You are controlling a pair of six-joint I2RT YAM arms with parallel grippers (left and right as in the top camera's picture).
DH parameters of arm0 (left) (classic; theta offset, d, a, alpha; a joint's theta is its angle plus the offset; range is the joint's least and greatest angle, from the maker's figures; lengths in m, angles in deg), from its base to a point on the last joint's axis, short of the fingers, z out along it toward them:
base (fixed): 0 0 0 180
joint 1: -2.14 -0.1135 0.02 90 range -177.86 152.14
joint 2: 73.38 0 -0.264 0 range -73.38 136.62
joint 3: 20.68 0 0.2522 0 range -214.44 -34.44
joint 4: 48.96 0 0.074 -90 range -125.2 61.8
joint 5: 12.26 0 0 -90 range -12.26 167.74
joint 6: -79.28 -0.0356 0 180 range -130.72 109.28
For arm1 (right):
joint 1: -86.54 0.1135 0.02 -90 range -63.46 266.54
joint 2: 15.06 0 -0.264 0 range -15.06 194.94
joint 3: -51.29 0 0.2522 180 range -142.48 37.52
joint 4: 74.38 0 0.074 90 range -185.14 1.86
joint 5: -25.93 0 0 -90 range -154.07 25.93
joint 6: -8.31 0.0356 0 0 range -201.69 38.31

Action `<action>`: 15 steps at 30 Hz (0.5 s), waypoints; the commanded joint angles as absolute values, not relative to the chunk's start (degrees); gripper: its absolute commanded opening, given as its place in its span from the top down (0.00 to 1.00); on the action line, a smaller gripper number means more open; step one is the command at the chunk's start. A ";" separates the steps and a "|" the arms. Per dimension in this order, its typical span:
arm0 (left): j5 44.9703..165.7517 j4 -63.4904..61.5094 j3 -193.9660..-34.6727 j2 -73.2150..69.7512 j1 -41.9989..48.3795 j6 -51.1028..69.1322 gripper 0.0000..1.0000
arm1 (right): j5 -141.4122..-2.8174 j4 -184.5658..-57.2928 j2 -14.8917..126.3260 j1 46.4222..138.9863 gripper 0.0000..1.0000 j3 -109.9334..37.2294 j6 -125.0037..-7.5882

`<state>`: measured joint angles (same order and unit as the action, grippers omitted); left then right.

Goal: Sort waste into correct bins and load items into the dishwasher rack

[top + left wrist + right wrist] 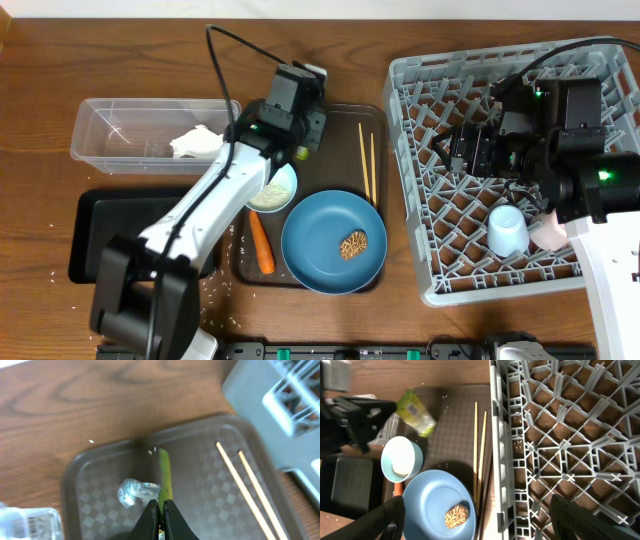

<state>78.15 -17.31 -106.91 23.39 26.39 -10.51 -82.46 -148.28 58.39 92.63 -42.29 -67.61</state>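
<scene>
Above tray (210,475), left end effector (160,506) pinches yellow-green, silver wrapper (164,472).

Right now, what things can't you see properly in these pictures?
Overhead view: the pink cup is partly hidden behind the right arm.
Overhead view: the left arm covers the black tray on its right side.
Right wrist view: only a sliver of the carrot peeks out by the white bowl.
Left wrist view: the wrapper is blurred, its print unreadable.
Left wrist view: the clear tub is cut off at the bottom-left corner.
</scene>
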 commanded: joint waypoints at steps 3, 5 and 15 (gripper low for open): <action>76.05 -16.37 -107.06 18.21 25.93 -9.01 0.94 | -82.29 -147.98 58.46 93.37 0.15 -42.31 -66.93; 73.49 -16.10 -107.11 16.66 25.93 -8.68 0.94 | -82.29 -148.04 58.46 93.37 0.15 -42.31 -66.93; 66.50 -16.48 -107.13 11.70 21.74 -10.34 0.94 | -82.29 -148.24 58.46 93.37 0.14 -42.31 -66.93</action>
